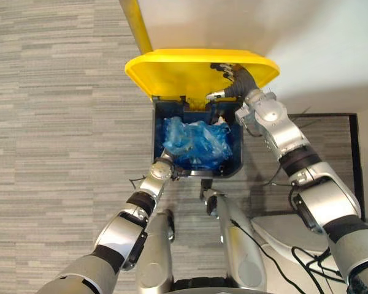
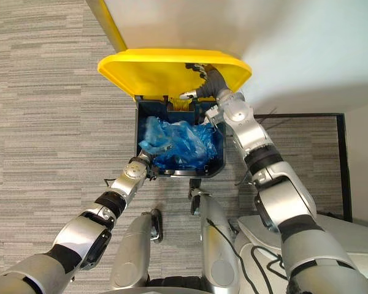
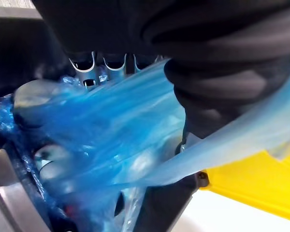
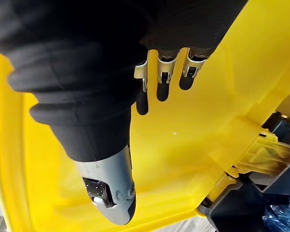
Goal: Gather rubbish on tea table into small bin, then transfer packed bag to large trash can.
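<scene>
1. Big trash can (image 1: 238, 160), dark blue, stands on the grey carpet (image 1: 61, 122) against the far wall (image 1: 294, 30). Its yellow lid (image 1: 172, 70) is swung up and back, leaning toward the wall.
2. Blue bag (image 1: 196, 144), crumpled thin plastic, sits inside the open can. It fills most of the opening and lies more to the left and near side.
3. Right arm reaches far and up from the right side, elbow bent, forearm passing over the can's right rim.
4. Right hand (image 1: 233, 82) is up against the underside of the lid, right of its middle. The fingers (image 4: 162, 87) are straight with dark tips touching the yellow plastic, and the thumb (image 4: 111, 193) sticks out apart from them. It is an open, flat hand on the lid, gripping nothing.
5. Left arm comes in from the near left, stretched forward, with the wrist at the can's near-left rim.
6. Left hand (image 3: 222, 87) points down into the can, right at the bag. In the left wrist view blue plastic is pulled taut across the hand, past the dark cover and over the fingers.
7. Left fingers are mostly buried in the plastic, so I cannot tell whether they clamp the bag or are loose.
</scene>
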### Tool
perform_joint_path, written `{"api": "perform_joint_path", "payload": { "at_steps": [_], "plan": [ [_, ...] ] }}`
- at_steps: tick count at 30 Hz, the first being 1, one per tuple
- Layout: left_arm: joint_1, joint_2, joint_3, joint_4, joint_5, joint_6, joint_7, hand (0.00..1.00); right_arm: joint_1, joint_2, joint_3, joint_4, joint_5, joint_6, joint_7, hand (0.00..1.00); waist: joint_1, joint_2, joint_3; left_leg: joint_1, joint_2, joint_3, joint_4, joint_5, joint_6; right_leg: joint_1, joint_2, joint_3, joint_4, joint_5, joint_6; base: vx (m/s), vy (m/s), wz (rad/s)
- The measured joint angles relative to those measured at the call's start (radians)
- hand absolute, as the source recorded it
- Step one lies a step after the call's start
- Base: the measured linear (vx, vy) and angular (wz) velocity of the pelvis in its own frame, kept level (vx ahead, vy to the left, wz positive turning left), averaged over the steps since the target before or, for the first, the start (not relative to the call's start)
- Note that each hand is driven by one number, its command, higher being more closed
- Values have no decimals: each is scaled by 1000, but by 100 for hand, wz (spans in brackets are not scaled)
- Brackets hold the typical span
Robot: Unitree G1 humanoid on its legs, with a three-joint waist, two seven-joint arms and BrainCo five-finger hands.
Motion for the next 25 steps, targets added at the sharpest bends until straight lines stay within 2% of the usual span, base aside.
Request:
{"api": "perform_joint_path", "payload": {
  "at_steps": [5, 9, 11, 12, 13, 14, 15, 16, 17, 18, 19, 21, 22, 23, 24, 25],
  "plan": [
    [142, 6, 13, -139, 23, 6, -11, 0, 209, 40, -114, -121, -38, 4, 1, 0, 10, -2, -1, 51, -15, -37, -1, 0, -1, 58, -28, -29, 40, -43, 6, -12, -7, 24],
    [276, 14, 34, -263, 20, 0, -12, 0, 376, 98, -180, -185, -72, 6, 7, 0, 25, -11, 0, 109, -18, -35, -11, 0, -1, 113, -37, -41, 49, -49, 7, 24, 19, 6],
    [394, 44, 64, -355, 11, -9, -20, 0, 495, 146, -189, -188, -82, 9, 43, 0, 40, -43, -3, 174, -29, -4, -37, 7, 2, 154, -44, -18, 44, -47, 9, -31, 55, -23],
    [424, 51, 79, -373, 10, -9, -26, 0, 525, 155, -186, -191, -90, 9, 50, 0, 43, -48, -5, 185, -28, 3, -37, 7, 2, 164, -42, -14, 40, -43, 10, -57, 69, -37],
    [496, 71, 108, -416, 1, -13, -37, 0, 591, 171, -182, -211, -111, 10, 74, 0, 55, -67, -15, 209, -31, 28, -36, 8, 5, 169, -40, 1, 30, -22, 18, -53, 77, -44],
    [531, 80, 128, -445, -8, -14, -40, 0, 623, 176, -179, -220, -118, 10, 89, 0, 60, -77, -21, 213, -31, 46, -37, 13, 12, 167, -39, 4, 22, -6, 36, -68, 88, -77],
    [605, 85, 184, -493, -11, -15, -48, 0, 665, 178, -168, -227, -138, 10, 104, 0, 64, -83, -26, 225, -6, 82, -56, 32, 31, 182, -17, 10, -46, 62, 123, -241, 86, -92],
    [683, 92, 231, -526, -41, -16, -65, 0, 701, 181, -171, -230, -152, 12, 131, 0, 70, -87, -30, 236, 17, 126, -97, 58, 52, 177, -21, 1, 45, 16, 102, -295, 78, -86],
    [733, 99, 253, -539, -70, -16, -79, 0, 744, 182, -177, -230, -153, 12, 146, 0, 62, -93, -40, 244, 21, 132, -119, 68, 56, 183, -41, 7, 189, -48, 67, -341, 75, -52],
    [802, 100, 276, -547, -96, -16, -87, 0, 810, 185, -183, -226, -155, 12, 158, 0, 62, -92, -74, 253, 27, 129, -153, 72, 69, 198, -59, 30, 330, -107, 65, -143, 48, -22],
    [851, 101, 295, -556, -125, -16, -99, 0, 852, 186, -182, -215, -168, 12, 167, 0, 62, -90, -98, 253, 29, 128, -181, 83, 64, 229, -67, 53, 380, -137, 71, -89, 21, -18],
    [929, 103, 331, -592, -156, -16, -101, 0, 917, 186, -182, -212, -189, 11, 179, 0, 63, -103, -143, 240, 30, 123, -210, 103, 63, 303, -82, 84, 375, -170, 92, -36, -44, -11],
    [971, 101, 353, -618, -186, -16, -107, 0, 955, 186, -187, -205, -190, 10, 179, 0, 63, -113, -174, 214, 31, 115, -214, 112, 53, 348, -86, 84, 304, -217, 130, -59, -137, 3],
    [988, 100, 367, -626, -207, -17, -117, 0, 980, 186, -201, -193, -193, 10, 177, 0, 62, -123, -187, 205, 29, 105, -224, 126, 32, 375, -74, 67, 233, -237, 134, -54, -133, 7],
    [997, 91, 374, -626, -213, -16, -120, 0, 990, 189, -212, -181, -202, 10, 177, 0, 63, -117, -196, 205, 28, 105, -246, 139, 23, 390, -63, 65, 187, -242, 140, -28, -98, 5],
    [1015, 66, 375, -629, -222, -17, -127, 0, 1011, 188, -222, -155, -220, 10, 176, 0, 63, -106, -229, 206, 28, 110, -307, 194, 9, 425, -43, 61, 60, -246, 140, 0, 0, 0]
  ]
}}
